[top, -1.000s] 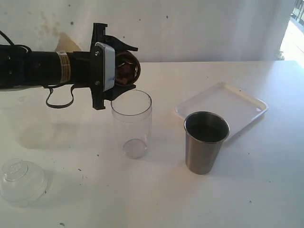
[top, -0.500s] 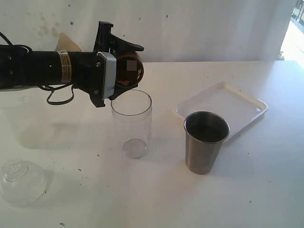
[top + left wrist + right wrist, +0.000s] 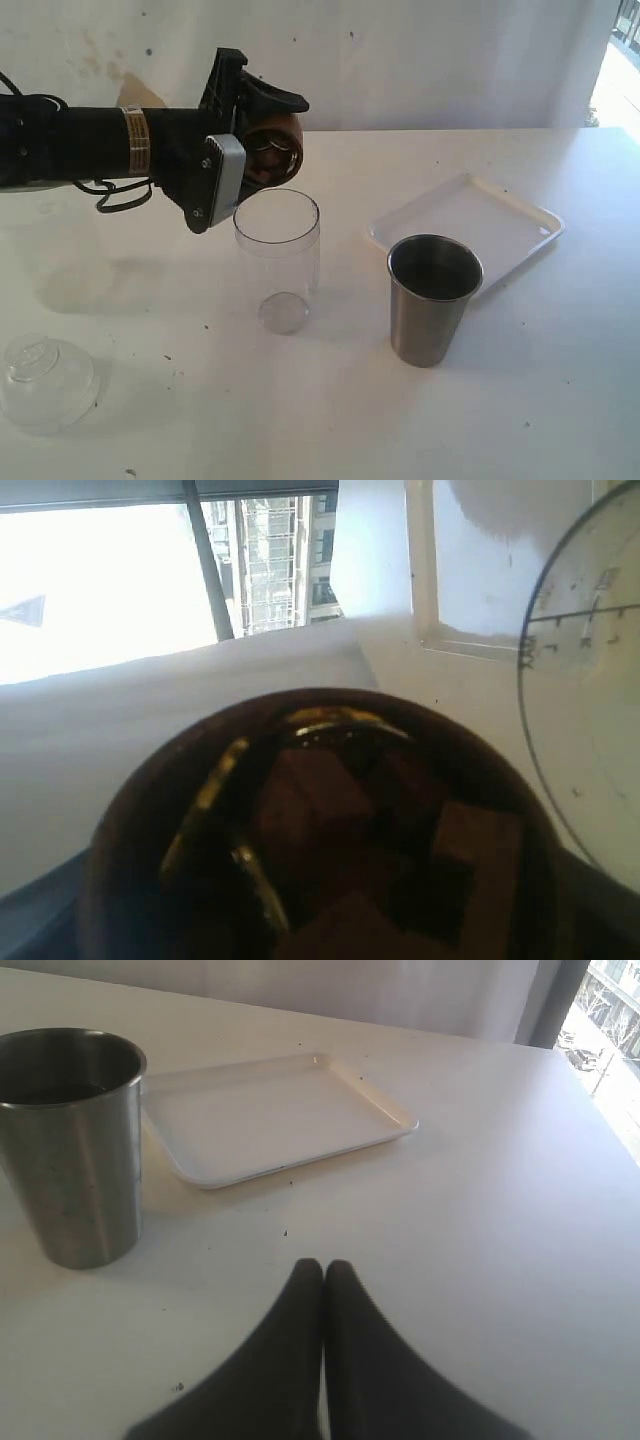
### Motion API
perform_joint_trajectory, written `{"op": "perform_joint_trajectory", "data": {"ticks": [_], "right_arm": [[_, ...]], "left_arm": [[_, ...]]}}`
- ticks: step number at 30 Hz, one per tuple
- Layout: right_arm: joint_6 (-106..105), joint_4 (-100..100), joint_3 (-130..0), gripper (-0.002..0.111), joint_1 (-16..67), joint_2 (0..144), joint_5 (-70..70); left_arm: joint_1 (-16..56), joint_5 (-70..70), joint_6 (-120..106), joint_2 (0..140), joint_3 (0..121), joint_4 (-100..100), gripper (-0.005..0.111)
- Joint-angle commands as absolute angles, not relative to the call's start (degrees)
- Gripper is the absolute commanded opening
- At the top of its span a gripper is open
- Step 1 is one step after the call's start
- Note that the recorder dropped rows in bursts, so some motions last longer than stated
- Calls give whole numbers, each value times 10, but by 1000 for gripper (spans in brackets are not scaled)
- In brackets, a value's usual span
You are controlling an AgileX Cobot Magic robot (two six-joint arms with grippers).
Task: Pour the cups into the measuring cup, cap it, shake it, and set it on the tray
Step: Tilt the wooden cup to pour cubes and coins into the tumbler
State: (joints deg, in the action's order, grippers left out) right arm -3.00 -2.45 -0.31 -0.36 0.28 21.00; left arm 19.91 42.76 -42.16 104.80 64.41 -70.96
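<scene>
Clamped in left gripper (image 3: 258,148) above measuring cup (image 3: 277,255) rim: brown wooden cup (image 3: 320,830), likely light, rigid, smooth; best held mid-wall; right gripper (image 3: 322,1280) closed, empty.

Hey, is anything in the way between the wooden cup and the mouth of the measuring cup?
Nothing visible. The left gripper holds the wooden cup just above the measuring cup's open rim. The clear domed lid lies apart on the table, and the steel tumbler stands off to the side.
</scene>
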Motion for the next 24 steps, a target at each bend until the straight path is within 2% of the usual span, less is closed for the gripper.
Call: {"op": "perform_joint_trajectory", "data": {"ticks": [1, 24], "right_arm": [[-27, -28, 0, 0, -6, 0, 205], [-27, -28, 0, 0, -6, 0, 205]], "left_arm": [[201, 440, -427, 1047, 645, -695, 0], [201, 371, -577, 1047, 645, -695, 0]]}}
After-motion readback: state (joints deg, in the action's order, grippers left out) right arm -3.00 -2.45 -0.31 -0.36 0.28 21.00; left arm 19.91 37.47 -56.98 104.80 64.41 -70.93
